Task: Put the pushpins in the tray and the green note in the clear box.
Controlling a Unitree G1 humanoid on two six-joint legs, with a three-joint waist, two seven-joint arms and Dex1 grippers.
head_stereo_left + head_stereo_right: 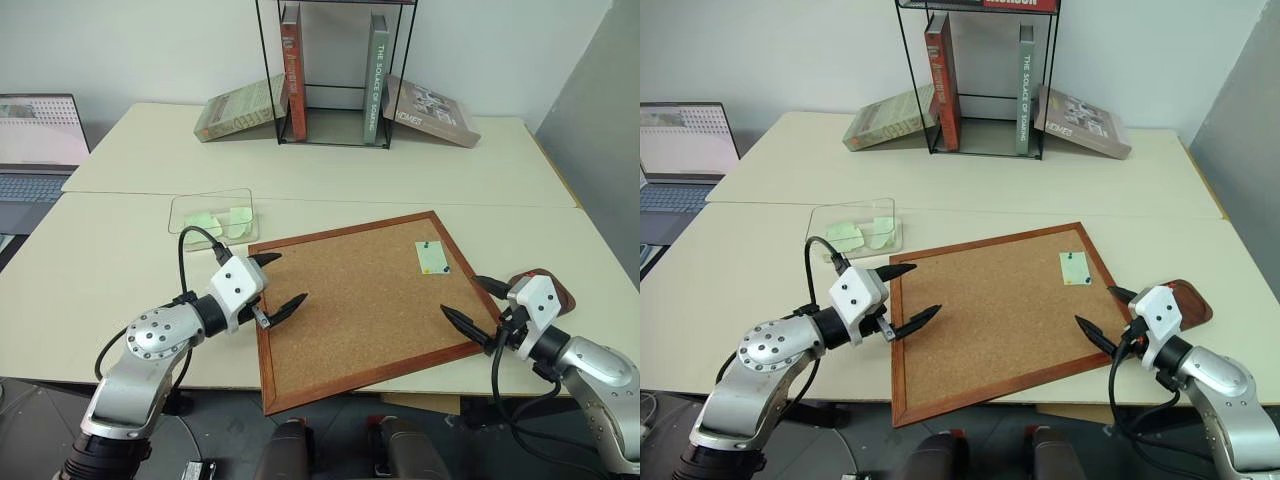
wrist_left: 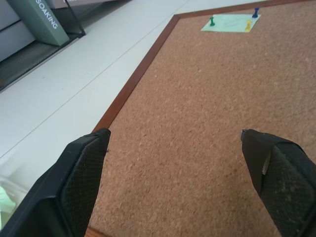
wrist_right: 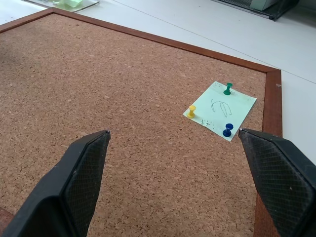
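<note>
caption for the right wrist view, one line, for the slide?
Open right gripper hovers over the wood-framed cork board, facing the pale green paper note pinned by green, yellow and blue pushpins.

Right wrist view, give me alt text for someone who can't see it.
A pale green paper note is pinned to a wood-framed cork board by green, yellow and blue pushpins. The right gripper hovers over the cork, black jaws wide open.

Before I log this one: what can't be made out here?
- Tray: head views, mostly behind the right claw; contents unseen.
- Pins: specks in head views, colours readable in the wrist views.
- Scribble on the note: too small.
- Clear box: slips inside uncountable.
</note>
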